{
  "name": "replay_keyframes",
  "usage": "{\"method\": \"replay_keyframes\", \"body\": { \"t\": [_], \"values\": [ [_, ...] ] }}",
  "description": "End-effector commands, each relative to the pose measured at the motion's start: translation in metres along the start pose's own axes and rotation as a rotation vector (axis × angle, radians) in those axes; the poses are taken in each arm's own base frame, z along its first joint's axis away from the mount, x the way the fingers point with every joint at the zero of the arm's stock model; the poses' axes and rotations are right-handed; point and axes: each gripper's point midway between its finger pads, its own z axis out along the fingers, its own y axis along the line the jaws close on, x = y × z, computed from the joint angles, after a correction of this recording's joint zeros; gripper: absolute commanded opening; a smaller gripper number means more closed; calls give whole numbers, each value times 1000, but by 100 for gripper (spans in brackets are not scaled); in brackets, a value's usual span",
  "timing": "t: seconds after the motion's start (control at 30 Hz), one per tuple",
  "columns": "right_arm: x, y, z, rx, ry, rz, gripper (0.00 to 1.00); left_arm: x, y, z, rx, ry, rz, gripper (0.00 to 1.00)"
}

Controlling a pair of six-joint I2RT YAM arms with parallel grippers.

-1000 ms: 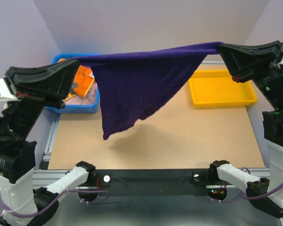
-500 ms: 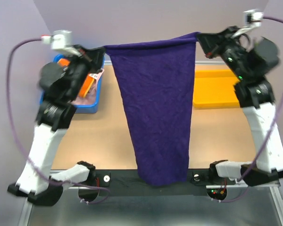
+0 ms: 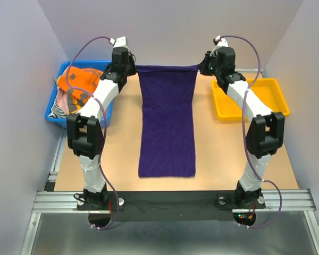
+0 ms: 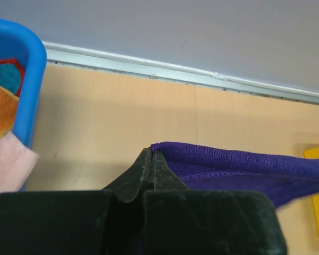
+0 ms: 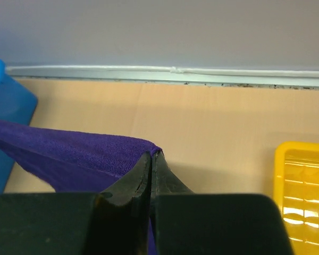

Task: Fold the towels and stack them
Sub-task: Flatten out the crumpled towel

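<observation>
The dark purple towel (image 3: 167,122) lies stretched out long on the table, its far edge held up between both grippers. My left gripper (image 3: 132,68) is shut on its far left corner (image 4: 165,150). My right gripper (image 3: 202,67) is shut on its far right corner (image 5: 149,147). The grey-and-orange towel (image 3: 77,87) lies bunched in the blue bin (image 3: 53,111) at the far left. A bit of pale pink cloth (image 4: 10,167) hangs over the bin's edge in the left wrist view.
A yellow tray (image 3: 250,98) sits at the far right, also in the right wrist view (image 5: 303,183). The back wall and a metal rail (image 4: 175,71) run close behind both grippers. Both arms reach far across the table on either side of the towel.
Both arms have swung from near the camera to the far edge of the table, carrying the purple towel. The towel has gone from hanging in the air to lying only partly on the table, its far end still held up.
</observation>
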Motion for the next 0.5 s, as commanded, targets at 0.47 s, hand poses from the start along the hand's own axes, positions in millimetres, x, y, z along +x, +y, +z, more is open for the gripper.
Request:
{"method": "replay_keyframes", "body": {
  "t": [0.47],
  "values": [
    [22, -1, 8, -106, -24, 5, 1, -26, 3, -17, 94, -75, -23, 0]
  ]
}}
